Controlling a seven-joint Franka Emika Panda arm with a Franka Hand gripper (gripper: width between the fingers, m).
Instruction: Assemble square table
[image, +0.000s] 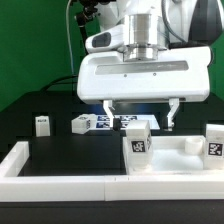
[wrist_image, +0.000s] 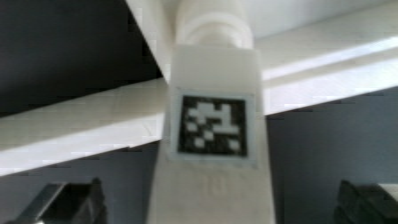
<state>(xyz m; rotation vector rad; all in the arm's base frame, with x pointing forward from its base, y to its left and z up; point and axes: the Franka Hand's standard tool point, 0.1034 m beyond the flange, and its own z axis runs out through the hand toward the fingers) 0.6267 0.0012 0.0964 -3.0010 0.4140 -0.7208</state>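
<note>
White plastic parts, counted in the exterior view: one table top (image: 178, 158), four legs.

- Table top: square tray with a raised rim. It lies flat on the black table (image: 60, 140), toward the exterior view's right, just behind the front wall bar (image: 110, 188).
- Near leg (image: 137, 143): stands upright at the top's corner on the exterior view's left, tag facing the camera.
- Far leg (image: 215, 143): stands upright at the top's corner on the exterior view's right, also tagged.
- Upright loose leg (image: 42, 124): stands alone on the black surface, well apart from the top, toward the exterior view's left.
- Lying loose leg (image: 82, 123): on its side, near the marker board (image: 118, 122).
- Wall bars: two seen, the front one and a side bar (image: 20, 158) on the exterior view's left.

Gripper (image: 140, 122): one, with two fingers (image: 109, 114), spread wide and holding nothing.

Position relative to the fingers:
- Exterior view: the near leg sits below the gap between the two fingers. Whether it is level with the tips I cannot tell.
- Wrist view: a tagged leg (wrist_image: 214, 120) fills the middle of the frame. The gripper (wrist_image: 217, 205) straddles it, and the dark fingers (wrist_image: 71, 200) sit at either side with open space between each one and the leg. No contact seen.
- Pale blurred bands cross behind the leg in the wrist view; I cannot tell which part they are.
</note>
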